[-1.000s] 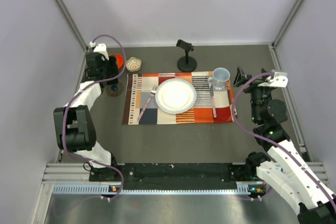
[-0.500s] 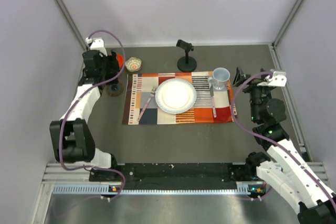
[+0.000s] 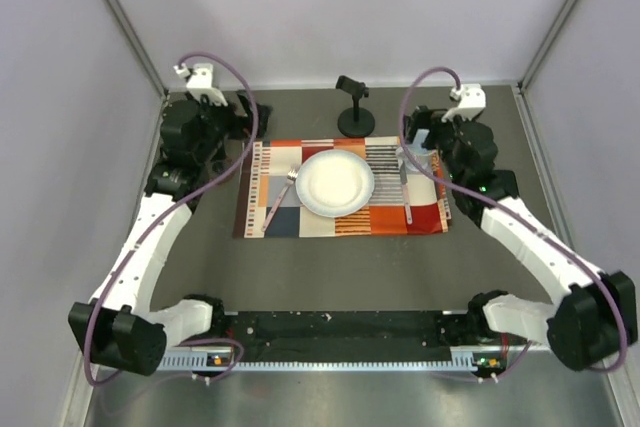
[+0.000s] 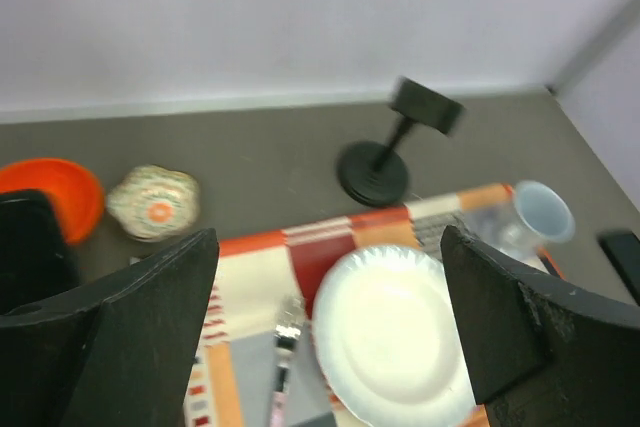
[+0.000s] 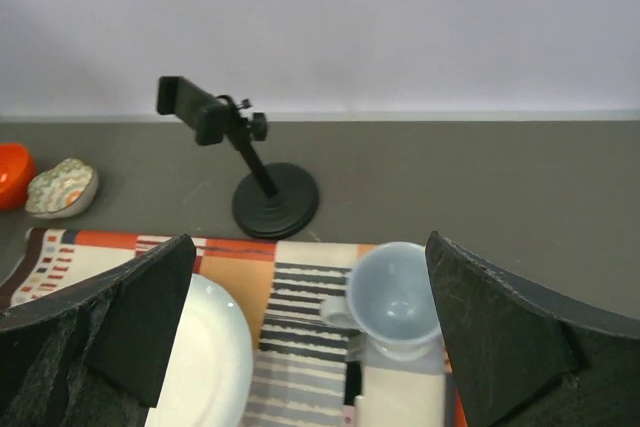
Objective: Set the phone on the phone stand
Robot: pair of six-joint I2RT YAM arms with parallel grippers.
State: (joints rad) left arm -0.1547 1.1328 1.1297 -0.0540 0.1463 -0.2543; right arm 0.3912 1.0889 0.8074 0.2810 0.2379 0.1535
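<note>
The phone (image 4: 28, 245) is black and flat with a round corner. It sits just in front of the orange bowl (image 4: 62, 187), covering part of it. The phone stand is in plain view.

My table (image 3: 330, 267) is dark grey. A striped mat (image 3: 300, 222) lies across its middle. Behind the mat stands a black clamp stand (image 3: 355, 119). Further to my left, near the back wall, sit an orange bowl (image 4: 60, 192) and, just beside it, a small patterned dish (image 4: 152, 202).
</note>
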